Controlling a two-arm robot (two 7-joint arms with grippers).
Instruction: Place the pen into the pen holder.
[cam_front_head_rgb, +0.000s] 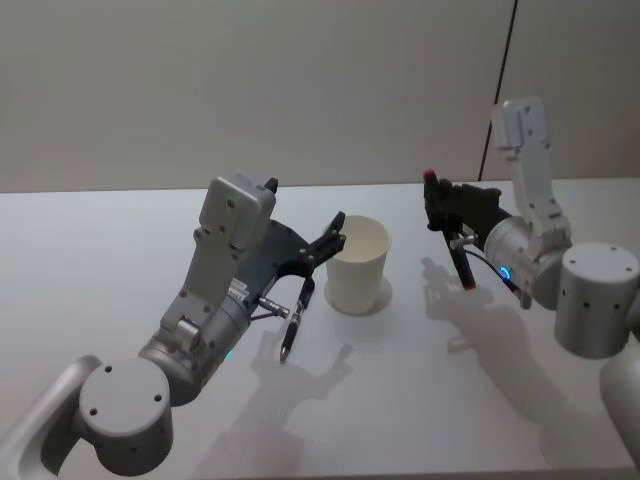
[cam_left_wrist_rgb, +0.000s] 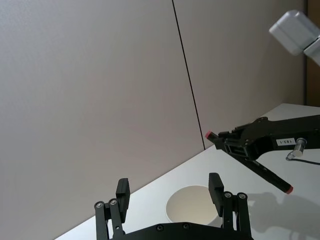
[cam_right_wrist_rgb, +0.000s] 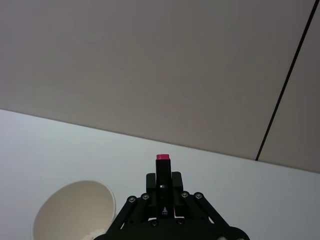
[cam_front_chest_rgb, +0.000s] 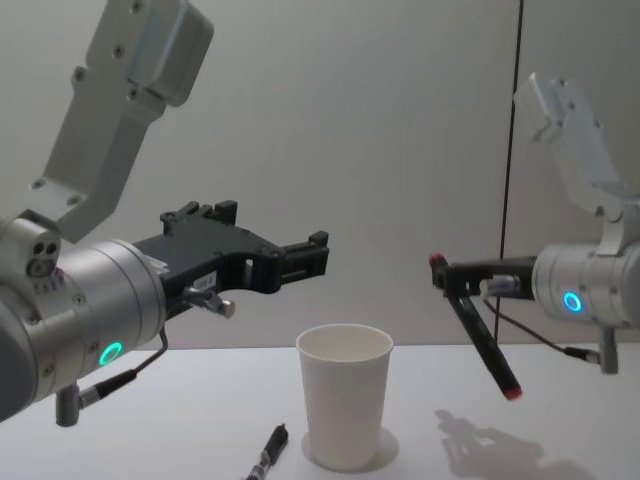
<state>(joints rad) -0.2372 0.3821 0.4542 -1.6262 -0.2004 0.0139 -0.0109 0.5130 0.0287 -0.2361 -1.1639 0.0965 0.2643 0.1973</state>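
Holding the pen (cam_front_chest_rgb: 485, 345) aloft, the right claw (cam_front_head_rgb: 436, 200) is clamped tight around the barrel near its upper red end. The rest of the pen slants down and away to a second red tip. It hangs above the table (cam_front_head_rgb: 450, 400), to the right of the pen holder (cam_front_head_rgb: 358, 265) and clear of it, so nothing is over the cup's mouth yet. The cup stands upright near the middle of the table, and its visible inside looks empty.

The left claw (cam_left_wrist_rgb: 169, 186) hovers just to the left of the rim with its fingers spread wide and nothing between them. A second pen (cam_front_head_rgb: 293, 325), black, lies flat on the table below it, just beside the cup's base.

I judge that the grasp is done and the carry to the cup is the step in hand. The next move calls for bringing the right claw across until the lower tip sits above the opening. The pen then needs tilting nearer to upright and lowering inside the rim before release, since a slanted entry could knock over the light cup.
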